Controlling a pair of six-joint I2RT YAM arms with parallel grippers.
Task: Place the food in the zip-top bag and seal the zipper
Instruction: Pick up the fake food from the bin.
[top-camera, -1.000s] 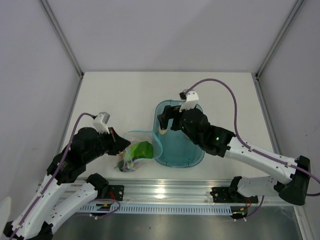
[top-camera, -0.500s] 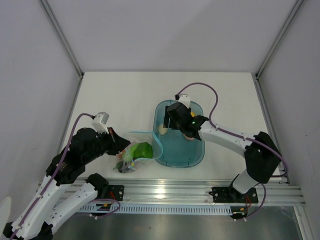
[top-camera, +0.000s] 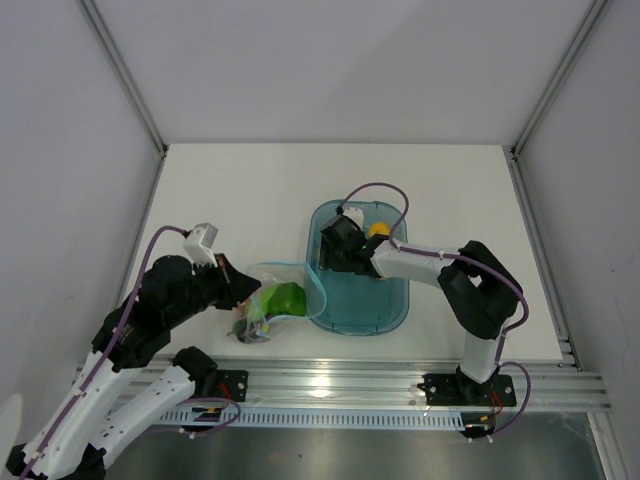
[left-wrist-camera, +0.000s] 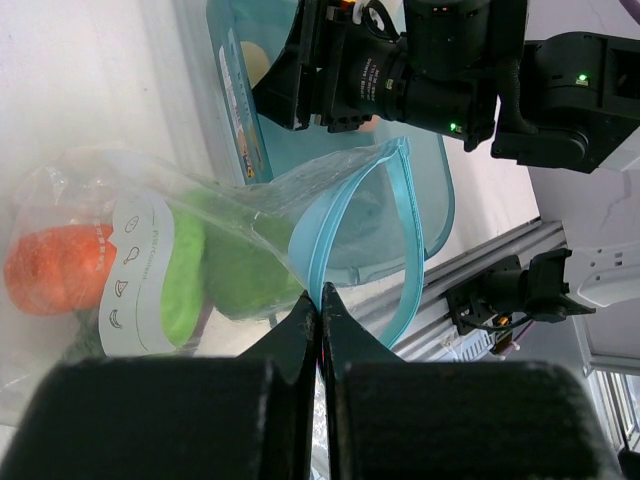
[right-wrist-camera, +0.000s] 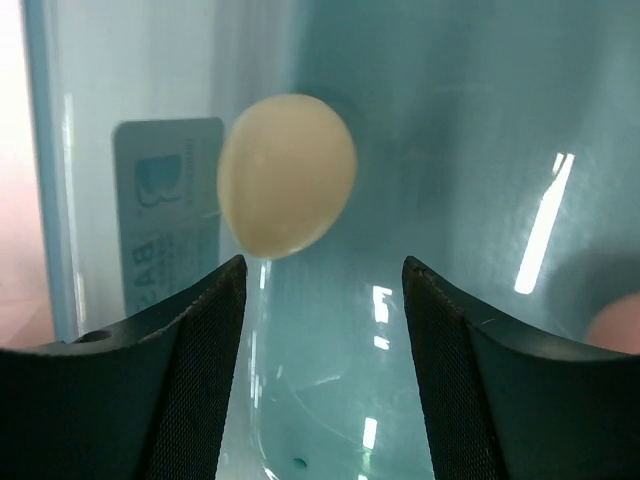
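The clear zip-top bag (top-camera: 272, 305) lies left of the tray, mouth held up and open. My left gripper (left-wrist-camera: 318, 298) is shut on its light blue zipper (left-wrist-camera: 335, 215) at the rim. Inside the bag lie a green bell pepper (left-wrist-camera: 235, 270) and an orange round piece (left-wrist-camera: 55, 270). My right gripper (right-wrist-camera: 322, 275) is open, low inside the teal tray (top-camera: 385, 310). A pale egg-shaped food piece (right-wrist-camera: 287, 175) rests on the tray floor just beyond the fingertips, nearer the left finger and outside the jaws. A small yellow piece (top-camera: 378, 231) sits in the tray behind the right wrist.
The tray's left wall carries a label (right-wrist-camera: 160, 210). A pinkish piece (right-wrist-camera: 615, 328) shows at the right edge of the right wrist view. The aluminium rail (top-camera: 330, 385) runs along the table's near edge. The right gripper (left-wrist-camera: 345, 70) hangs over the tray just beyond the bag's mouth.
My right arm has folded in and lowered its gripper into the tray's left end, with its jaws narrowing. The left gripper and the bag have stayed put.
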